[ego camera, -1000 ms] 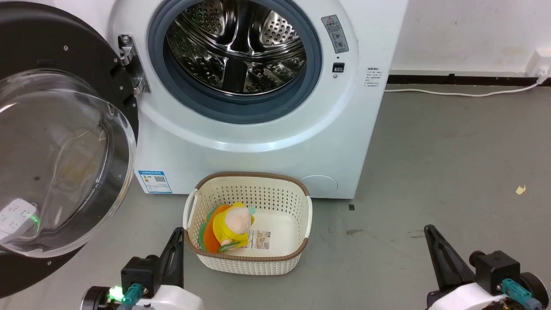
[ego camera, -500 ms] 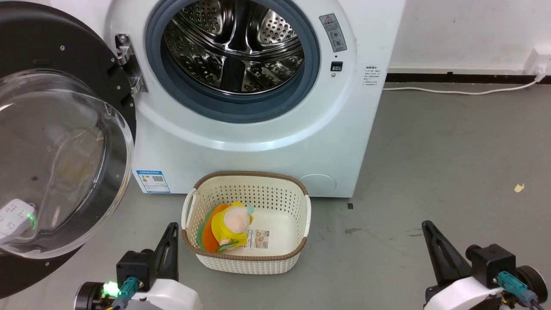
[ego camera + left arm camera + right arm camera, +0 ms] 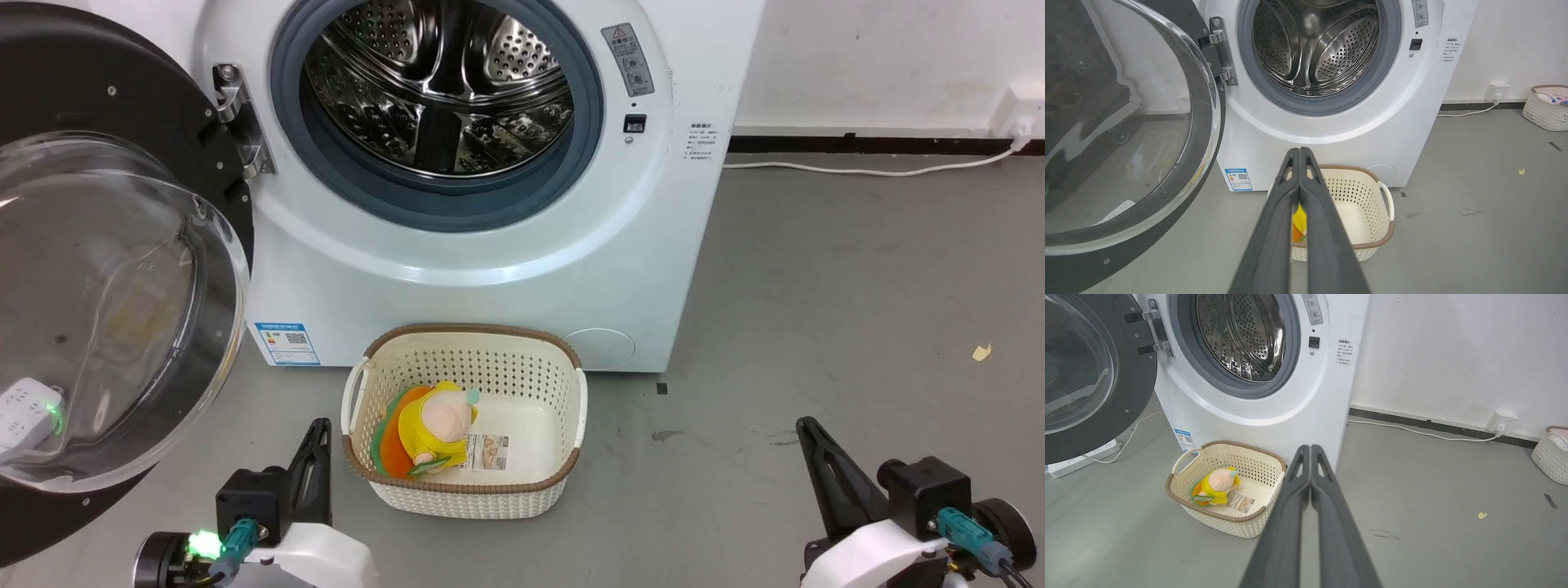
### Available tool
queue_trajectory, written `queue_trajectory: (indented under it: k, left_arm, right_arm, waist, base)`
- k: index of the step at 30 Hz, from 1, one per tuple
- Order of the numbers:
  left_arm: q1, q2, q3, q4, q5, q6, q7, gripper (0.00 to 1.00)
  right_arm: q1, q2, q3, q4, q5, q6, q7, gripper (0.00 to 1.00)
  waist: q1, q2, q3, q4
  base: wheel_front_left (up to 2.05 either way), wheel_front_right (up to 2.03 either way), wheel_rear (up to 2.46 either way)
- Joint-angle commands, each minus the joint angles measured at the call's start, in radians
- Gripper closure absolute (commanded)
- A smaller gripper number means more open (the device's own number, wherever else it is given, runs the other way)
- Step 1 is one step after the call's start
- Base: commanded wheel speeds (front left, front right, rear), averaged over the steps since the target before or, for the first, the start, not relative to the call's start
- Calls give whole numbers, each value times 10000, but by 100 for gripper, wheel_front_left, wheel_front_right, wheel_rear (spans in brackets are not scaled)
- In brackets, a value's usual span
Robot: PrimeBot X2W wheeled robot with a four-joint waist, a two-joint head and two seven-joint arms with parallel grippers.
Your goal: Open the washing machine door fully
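Since the washing machine door (image 3: 114, 269) fills the left of the head view, swung out on its hinge (image 3: 237, 118) from the washing machine (image 3: 490, 269), you have it up and to the left of the left hand (image 3: 320, 431), which is the nearer one. The right hand (image 3: 807, 426) sits at the lower right, well apart, with the basket (image 3: 465, 500) between the two. Both hands have their fingers pressed together, holding nothing (so a push looks likelier than a grasp). Any further swing would carry the door leftward, away from the drum.
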Motion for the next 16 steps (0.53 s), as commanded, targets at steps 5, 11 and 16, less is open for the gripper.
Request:
queue_trajectory:
  k: [5,11,16]
  left_arm:
    - [-186,8,117,-132,165,32,151,100]
    - [-193,8,129,-145,177,35,175,100]
    - [-193,8,129,-145,177,35,175,100]
  right_arm:
    - [-240,49,20,-86,-138,8,157,100]
    - [-252,49,22,-91,-151,8,181,100]
    - [-252,49,22,-91,-151,8,181,100]
  waist:
    - [-1,-1,16,-23]
    - [-1,-1,19,-28]
    - [-1,-1,19,-28]
  base:
    - [0,0,0]
    - [0,0,0]
    - [0,0,0]
